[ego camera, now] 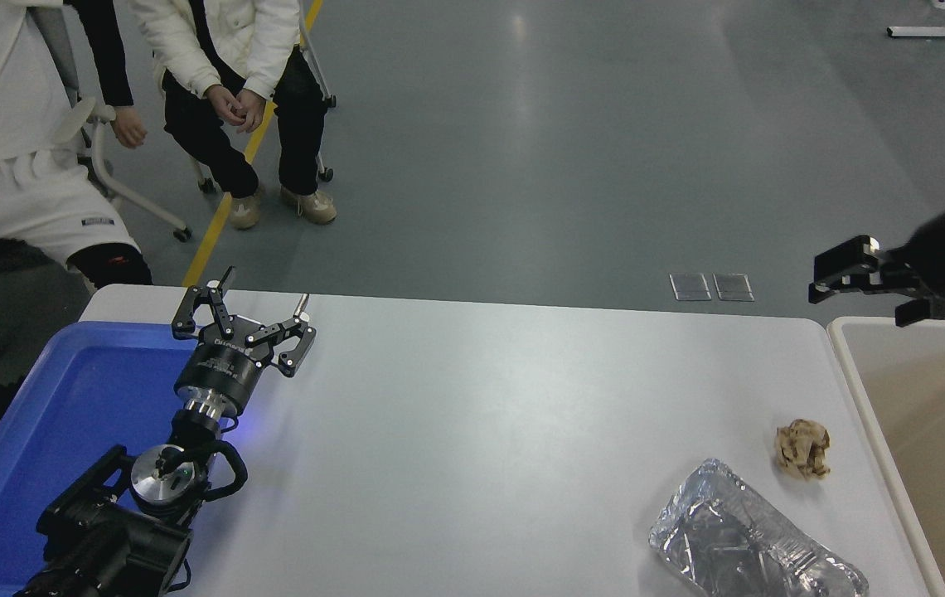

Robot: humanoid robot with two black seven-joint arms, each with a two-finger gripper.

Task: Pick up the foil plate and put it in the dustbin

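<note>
The foil plate (750,543), crumpled shiny silver, lies on the white table (506,414) at its near right corner. The dustbin (860,373), beige with an off-white rim, stands against the table's right end. My right gripper (844,267) hangs high at the right edge, above the dustbin's far corner and far from the plate; it holds nothing that shows. My left gripper (265,290) is parked at the lower left, open and empty, by the blue tray.
A small crumpled brown paper ball (802,448) lies just beyond the foil plate, near the dustbin. A blue plastic tray (50,414) sits at the table's left end. Two people (224,75) sit at the far left, off the table.
</note>
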